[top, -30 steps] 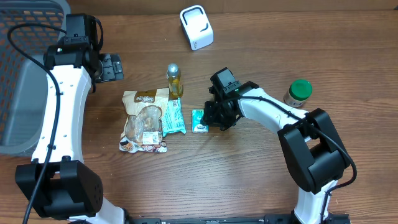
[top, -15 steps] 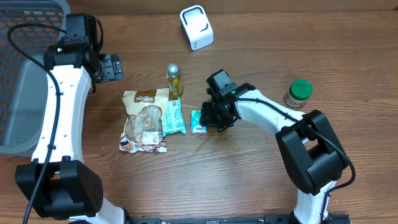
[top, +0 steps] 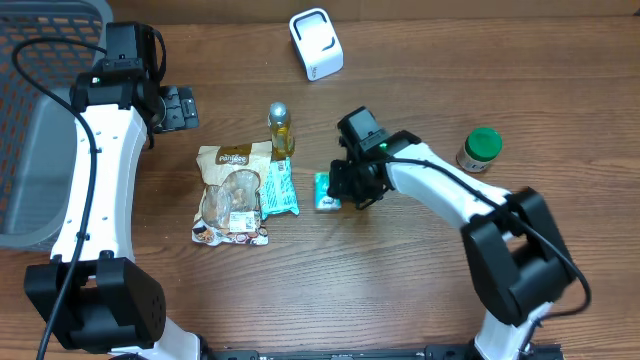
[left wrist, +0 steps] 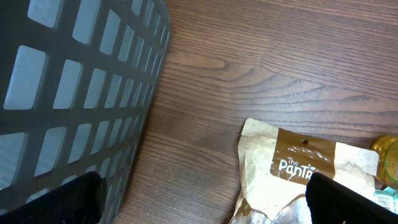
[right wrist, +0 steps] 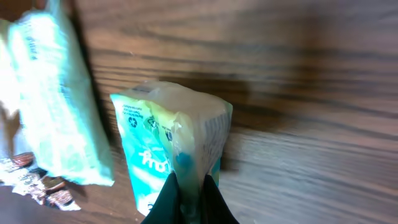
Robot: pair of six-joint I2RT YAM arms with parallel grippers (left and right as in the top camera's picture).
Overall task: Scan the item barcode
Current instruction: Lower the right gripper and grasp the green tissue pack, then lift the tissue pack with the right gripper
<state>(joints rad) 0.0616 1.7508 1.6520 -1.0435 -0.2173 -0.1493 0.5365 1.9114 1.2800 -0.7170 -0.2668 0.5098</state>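
A small teal packet (top: 325, 191) is pinched by its edge in my right gripper (top: 345, 188), just right of the row of items. The right wrist view shows the packet (right wrist: 163, 140) tilted up off the wood, with my right gripper (right wrist: 189, 186) shut on its seam and a barcode patch on its right face. The white scanner (top: 316, 44) stands at the back of the table. My left gripper (top: 176, 107) hovers open near the basket; the left wrist view shows its fingers (left wrist: 79, 196) wide apart with nothing between them.
A brown snack bag (top: 233, 195), a long teal bar wrapper (top: 279, 187) and a small oil bottle (top: 281, 130) lie left of the packet. A green-lidded jar (top: 481, 149) stands at the right. A grey basket (top: 40, 120) fills the left edge.
My right gripper has shut on the small teal packet and drawn it slightly right, tipping it up. The left arm has not moved.
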